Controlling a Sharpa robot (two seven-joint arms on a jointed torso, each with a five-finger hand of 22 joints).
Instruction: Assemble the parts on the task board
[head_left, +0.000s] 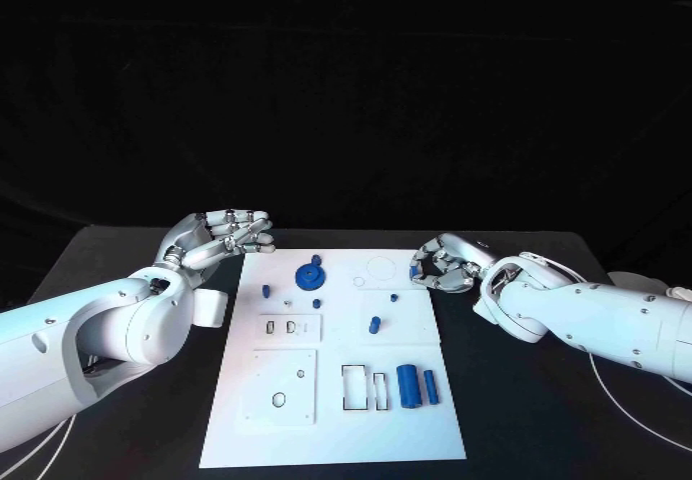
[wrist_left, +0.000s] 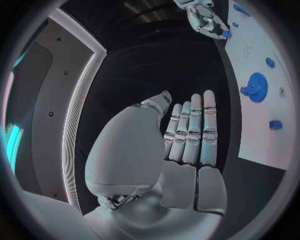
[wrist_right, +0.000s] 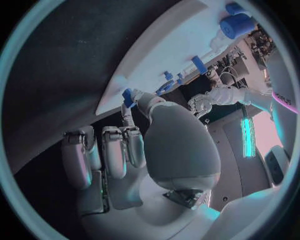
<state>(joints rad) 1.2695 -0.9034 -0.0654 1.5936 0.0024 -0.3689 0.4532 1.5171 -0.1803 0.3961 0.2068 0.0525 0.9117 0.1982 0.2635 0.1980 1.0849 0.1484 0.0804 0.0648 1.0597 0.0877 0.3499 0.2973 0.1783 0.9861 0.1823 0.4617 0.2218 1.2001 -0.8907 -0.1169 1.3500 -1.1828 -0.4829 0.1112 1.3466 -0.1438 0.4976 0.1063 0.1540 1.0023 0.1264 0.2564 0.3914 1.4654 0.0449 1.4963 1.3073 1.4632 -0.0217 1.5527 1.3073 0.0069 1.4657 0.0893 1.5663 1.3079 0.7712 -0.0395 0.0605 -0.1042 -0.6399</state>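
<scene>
The white task board (head_left: 332, 440) lies in the middle of the black table. On it are a blue gear (head_left: 310, 275), small blue pegs (head_left: 374, 324) and two blue cylinders (head_left: 418, 384). My right hand (head_left: 444, 265) hovers at the board's far right edge and pinches a small blue part (wrist_right: 128, 96) between thumb and finger. The left wrist view also catches that part (wrist_left: 225, 34). My left hand (head_left: 224, 235) is at the board's far left corner, off the board; its fingers (wrist_left: 190, 132) lie straight, side by side, with nothing in them.
Near the blue cylinders are two rectangular slots (head_left: 355, 388). Two raised white plates (head_left: 284, 385) with holes sit on the board's left half. Bare black table (head_left: 548, 420) runs along both sides of the board. Cables (head_left: 635, 395) trail at the right.
</scene>
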